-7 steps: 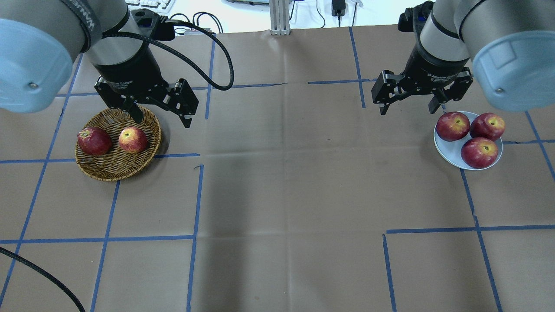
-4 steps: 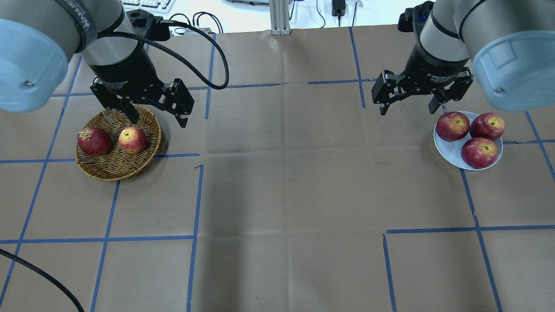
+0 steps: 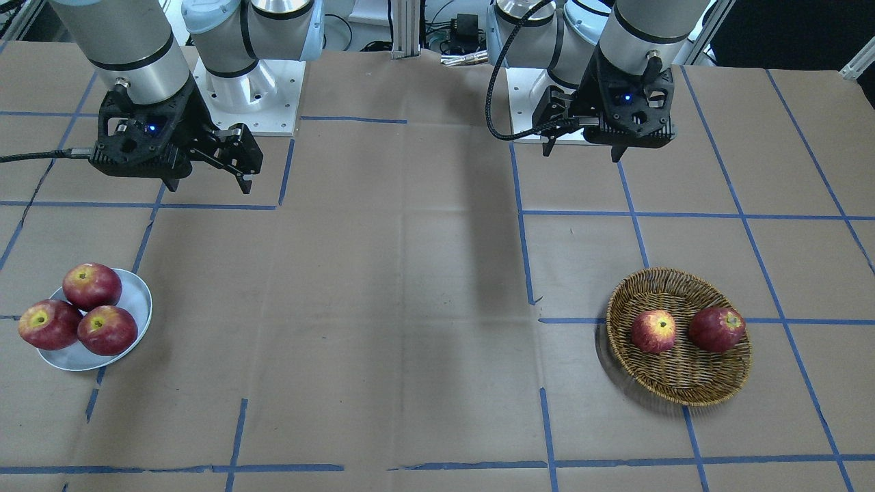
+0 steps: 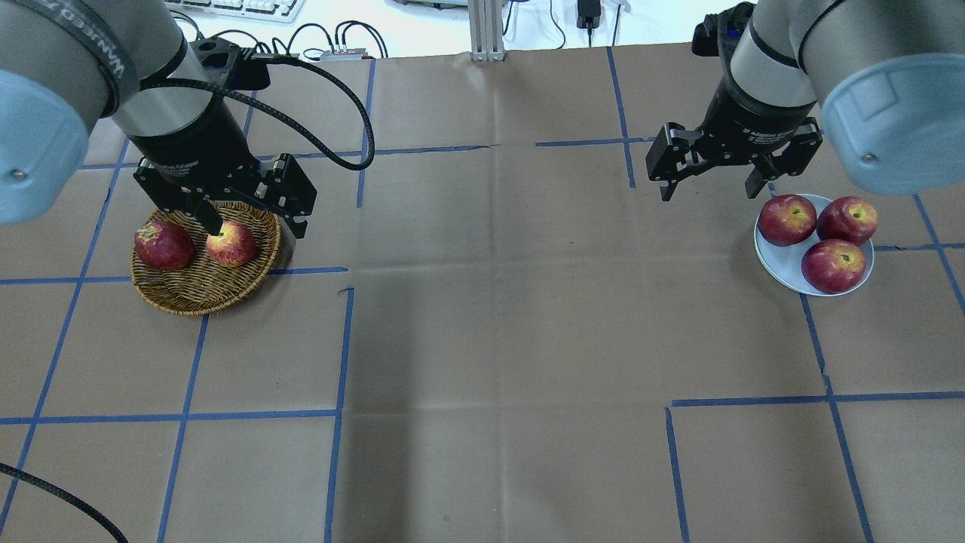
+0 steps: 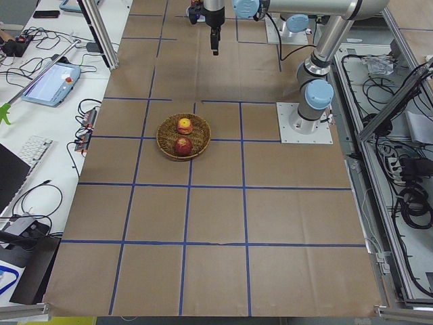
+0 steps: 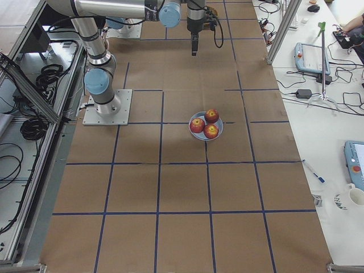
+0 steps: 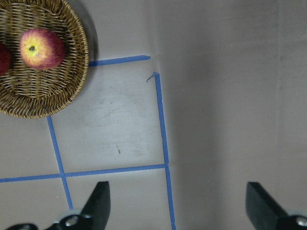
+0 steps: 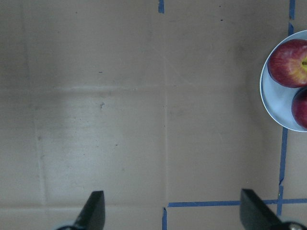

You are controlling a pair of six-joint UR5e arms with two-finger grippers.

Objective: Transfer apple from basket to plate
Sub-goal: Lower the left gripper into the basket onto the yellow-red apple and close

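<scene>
Apple [image 3: 654,331], pinkish-red w/ yellow blush, lies inside wicker basket [image 3: 683,383], just beside a darker red apple [image 3: 716,329], a small gap btwn them. Plate [image 3: 139,301], pale bluish-white, sits well apart at the opposite end of the table [image 3: 410,307] and carries three dark red apples [image 3: 106,329]. Farther back, L gripper [image 3: 582,150] hangs above the table on the basket's side, fingers spread wide, holding nothing, clear of the fruit. R gripper [image 3: 208,185] hangs likewise on the plate's side: wide open, empty.
</scene>
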